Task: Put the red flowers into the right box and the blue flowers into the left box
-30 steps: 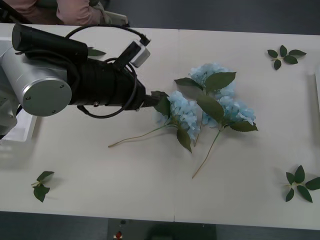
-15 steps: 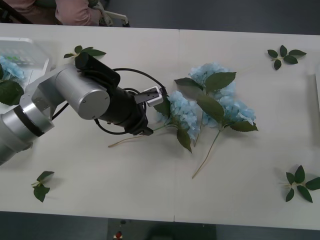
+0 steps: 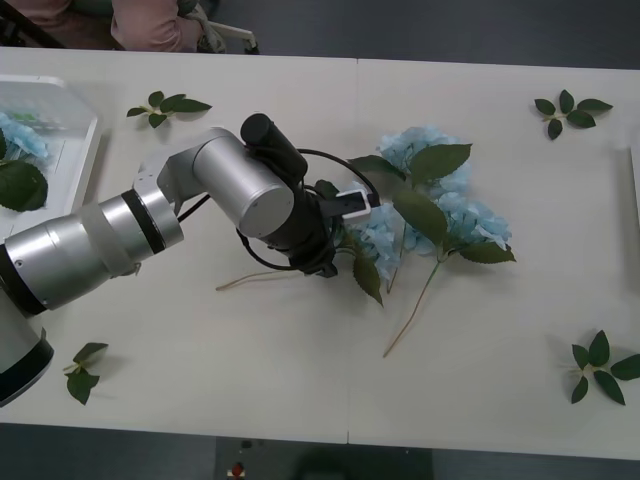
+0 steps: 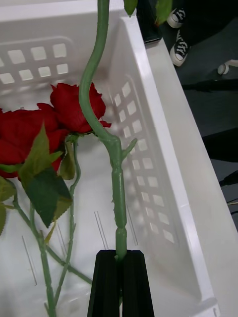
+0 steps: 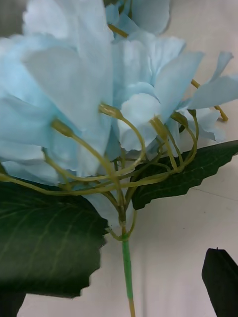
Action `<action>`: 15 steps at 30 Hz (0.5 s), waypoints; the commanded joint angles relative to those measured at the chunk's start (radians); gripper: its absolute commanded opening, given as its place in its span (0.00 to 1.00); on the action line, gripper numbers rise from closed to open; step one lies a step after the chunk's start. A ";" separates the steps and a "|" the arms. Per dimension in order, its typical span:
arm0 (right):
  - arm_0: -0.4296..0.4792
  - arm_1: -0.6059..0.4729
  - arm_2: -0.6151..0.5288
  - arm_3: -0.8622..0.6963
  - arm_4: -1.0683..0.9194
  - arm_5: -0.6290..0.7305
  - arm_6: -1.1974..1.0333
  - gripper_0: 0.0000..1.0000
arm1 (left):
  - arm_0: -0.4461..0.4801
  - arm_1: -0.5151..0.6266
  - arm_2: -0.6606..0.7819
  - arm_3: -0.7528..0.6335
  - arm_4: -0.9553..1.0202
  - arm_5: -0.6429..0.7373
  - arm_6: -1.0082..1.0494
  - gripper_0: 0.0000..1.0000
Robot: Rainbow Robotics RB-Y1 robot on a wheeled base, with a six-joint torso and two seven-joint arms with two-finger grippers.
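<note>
Left gripper point(image 5: 124, 312) wide open around blue flowers point(image 3: 440, 205) stem; right gripper point(image 4: 120, 282) clamps red flowers point(image 4: 74, 109) stem over right box point(image 4: 163, 163).

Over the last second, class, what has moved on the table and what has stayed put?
The left arm swung right across the table, bringing its claw down at the nearest pale-blue puffy artificial flower, black fingers open, nothing gripped. The blue flowers, loose green leaf sprigs and white translucent plastic bin kept their places.
</note>
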 commanded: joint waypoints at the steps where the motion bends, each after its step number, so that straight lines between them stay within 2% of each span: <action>1: 0.006 0.000 0.037 0.012 -0.001 -0.074 -0.002 0.00 | -0.026 0.006 -0.007 0.001 0.016 -0.017 -0.012 1.00; 7: 0.026 0.037 0.065 0.011 -0.014 -0.128 -0.001 0.00 | -0.026 0.006 -0.023 0.017 0.038 -0.027 -0.001 1.00; 8: 0.028 0.042 0.066 0.011 -0.014 -0.129 0.001 0.02 | -0.026 0.006 -0.023 0.018 0.039 -0.027 -0.001 1.00; 9: 0.028 0.046 0.066 0.011 -0.017 -0.129 0.002 0.08 | -0.026 0.004 -0.023 0.021 0.044 -0.027 0.002 1.00; 10: 0.028 0.051 0.066 0.012 -0.019 -0.129 0.004 0.26 | -0.026 0.001 -0.023 0.023 0.048 -0.027 0.002 1.00; 11: 0.028 0.053 0.068 0.011 -0.019 -0.129 0.005 0.60 | -0.026 0.001 -0.027 0.026 0.053 -0.027 0.002 1.00; 13: 0.028 0.056 0.071 0.012 -0.027 -0.129 0.009 0.91 | -0.026 0.001 -0.030 0.026 0.062 -0.029 0.005 1.00; 14: 0.028 0.057 0.072 0.012 -0.030 -0.129 0.010 0.97 | -0.026 0.001 -0.031 0.027 0.065 -0.029 0.008 1.00; 15: 0.028 0.057 0.074 0.012 -0.034 -0.128 0.012 0.99 | -0.026 0.001 -0.033 0.029 0.067 -0.027 0.009 1.00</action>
